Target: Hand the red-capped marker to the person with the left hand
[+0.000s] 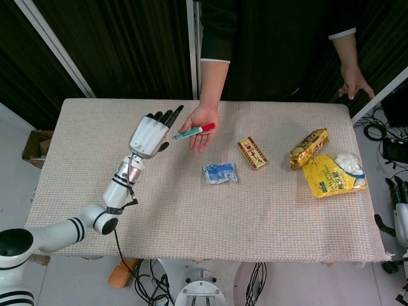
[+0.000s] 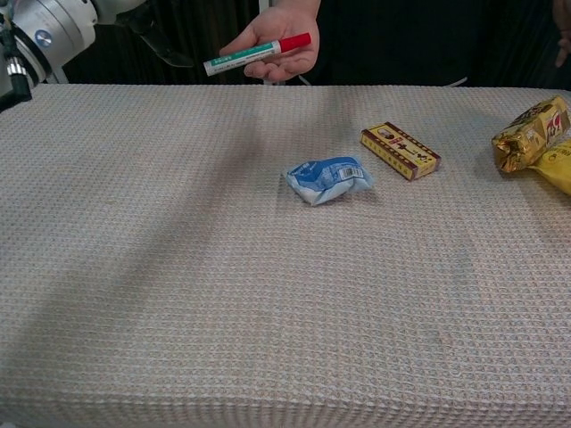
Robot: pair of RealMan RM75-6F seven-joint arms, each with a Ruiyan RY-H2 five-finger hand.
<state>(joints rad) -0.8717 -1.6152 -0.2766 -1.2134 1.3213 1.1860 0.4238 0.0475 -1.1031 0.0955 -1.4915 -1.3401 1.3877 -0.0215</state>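
The red-capped marker [image 1: 193, 132] [image 2: 257, 54], white and green with its red cap to the right, lies across the person's open palm [image 1: 201, 125] [image 2: 278, 42] above the table's far side. My left hand [image 1: 150, 133] hovers just left of it with fingers spread and nothing in it; the fingertips [image 1: 171, 115] stand clear of the marker's tail. In the chest view only the wrist [image 2: 40, 31] and a dark finger [image 2: 162, 42] show at the top left. Part of my right hand [image 1: 399, 203] appears at the right edge, beside the table.
On the woven table cover [image 1: 191, 210] lie a blue-white packet [image 1: 220, 173] [image 2: 328, 178], a small patterned box [image 1: 252, 153] [image 2: 400, 150], a gold snack bag [image 1: 309, 148] [image 2: 528, 134] and a yellow bag [image 1: 333, 175]. The person's other hand [image 1: 354, 81] rests at the far right corner.
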